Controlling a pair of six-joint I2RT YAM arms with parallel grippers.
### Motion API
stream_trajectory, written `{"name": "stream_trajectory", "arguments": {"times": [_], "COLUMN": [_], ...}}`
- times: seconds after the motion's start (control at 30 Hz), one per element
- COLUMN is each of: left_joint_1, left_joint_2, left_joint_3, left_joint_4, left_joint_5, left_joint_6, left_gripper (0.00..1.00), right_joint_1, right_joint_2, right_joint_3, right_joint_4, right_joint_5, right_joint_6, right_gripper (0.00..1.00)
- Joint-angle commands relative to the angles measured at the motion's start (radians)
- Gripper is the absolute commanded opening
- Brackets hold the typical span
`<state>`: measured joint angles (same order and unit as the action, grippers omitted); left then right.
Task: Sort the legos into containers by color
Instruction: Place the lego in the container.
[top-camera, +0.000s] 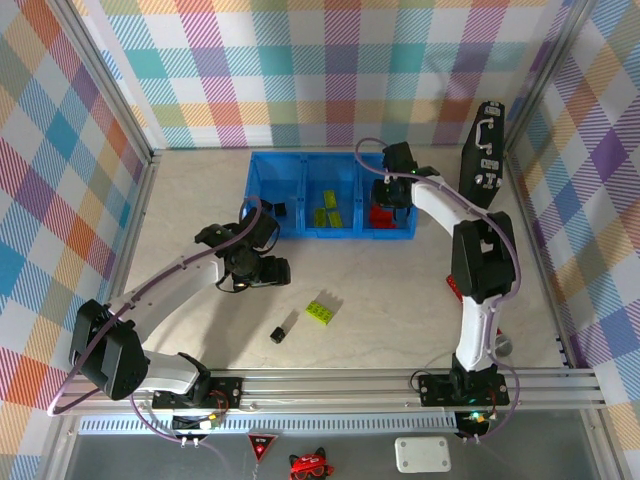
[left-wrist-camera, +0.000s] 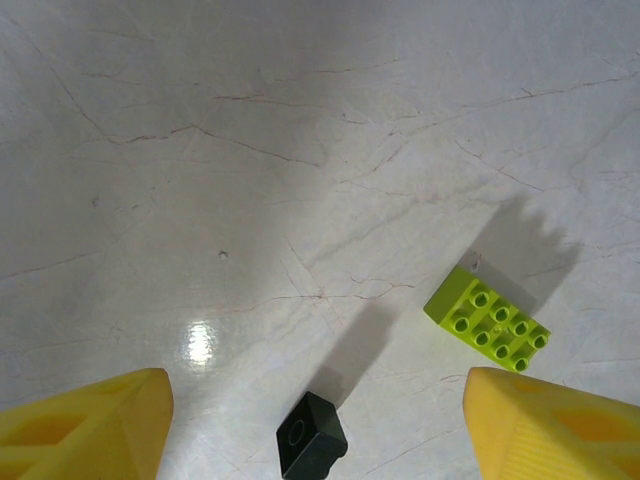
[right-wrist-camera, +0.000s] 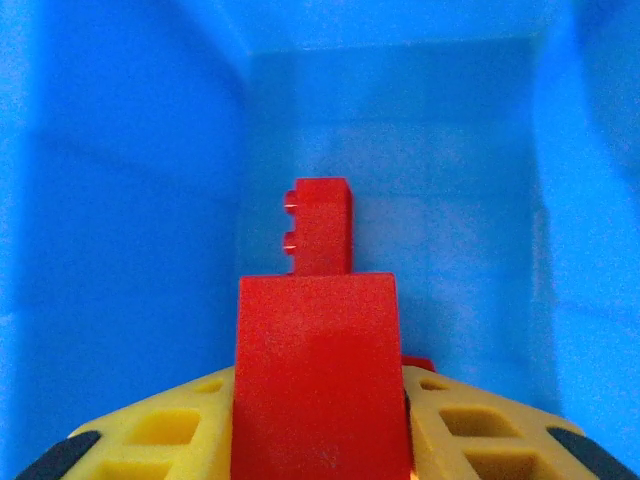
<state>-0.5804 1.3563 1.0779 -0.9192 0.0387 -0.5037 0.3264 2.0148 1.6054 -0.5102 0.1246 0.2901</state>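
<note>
Right gripper (right-wrist-camera: 320, 430) clamps red brick (right-wrist-camera: 318, 370) inside bin (top-camera: 300, 155), right compartment I think. Left gripper (left-wrist-camera: 315, 385) open, empty, over black brick (left-wrist-camera: 312, 437), lime brick (left-wrist-camera: 487, 319) beside, near bin front. Light, stiff, slick: pinch flat sides.

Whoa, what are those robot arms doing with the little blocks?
They are sorting bricks by color into a blue bin. The right arm's fingers pinch a red brick over the bin's right compartment, where red ones lie. The left arm's fingers are open over the table, above a black brick and a lime-green brick not yet sorted. Lime-green bricks lie in the middle compartment and a black one in the left.
</note>
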Motion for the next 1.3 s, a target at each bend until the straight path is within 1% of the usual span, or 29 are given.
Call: {"name": "stream_trajectory", "arguments": {"times": [0.0,0.17,0.23,0.37,0.57,0.73,0.83,1.0,1.1,1.27], "left_joint_1": [-0.014,-0.016,-0.018,-0.024,-0.044,-0.074,-0.089,-0.131,-0.174,-0.238], "left_joint_2": [-0.029,-0.029,-0.027,-0.022,0.000,0.017,0.020,0.015,0.018,0.044], "left_joint_3": [-0.009,-0.023,-0.028,-0.033,-0.033,-0.029,-0.029,-0.037,-0.052,-0.077], "left_joint_4": [-0.044,-0.041,-0.041,-0.042,-0.062,-0.079,-0.089,-0.101,-0.104,-0.106], "left_joint_5": [-0.006,0.007,0.013,0.017,0.012,0.006,0.004,0.008,0.009,-0.005], "left_joint_6": [0.011,0.012,0.010,0.009,0.004,0.001,-0.004,-0.033,-0.057,-0.057], "left_gripper": [0.76,0.76,0.76,0.76,0.76,0.76,0.76,0.73,0.71,0.69], "right_joint_1": [-0.001,-0.002,-0.002,-0.002,-0.002,-0.002,-0.002,0.001,0.004,0.014], "right_joint_2": [0.040,0.075,0.079,0.076,0.049,0.020,0.003,-0.024,-0.053,-0.108], "right_joint_3": [0.063,0.076,0.074,0.072,0.068,0.073,0.077,0.087,0.088,0.094], "right_joint_4": [-0.063,-0.067,-0.068,-0.071,-0.076,-0.088,-0.094,-0.114,-0.123,-0.136], "right_joint_5": [0.070,0.096,0.101,0.098,0.096,0.109,0.106,0.086,0.080,0.063], "right_joint_6": [-0.038,-0.042,-0.043,-0.043,-0.043,-0.052,-0.053,-0.047,-0.047,-0.040], "right_gripper": [0.38,0.41,0.44,0.46,0.46,0.52,0.53,0.55,0.55,0.55]}}
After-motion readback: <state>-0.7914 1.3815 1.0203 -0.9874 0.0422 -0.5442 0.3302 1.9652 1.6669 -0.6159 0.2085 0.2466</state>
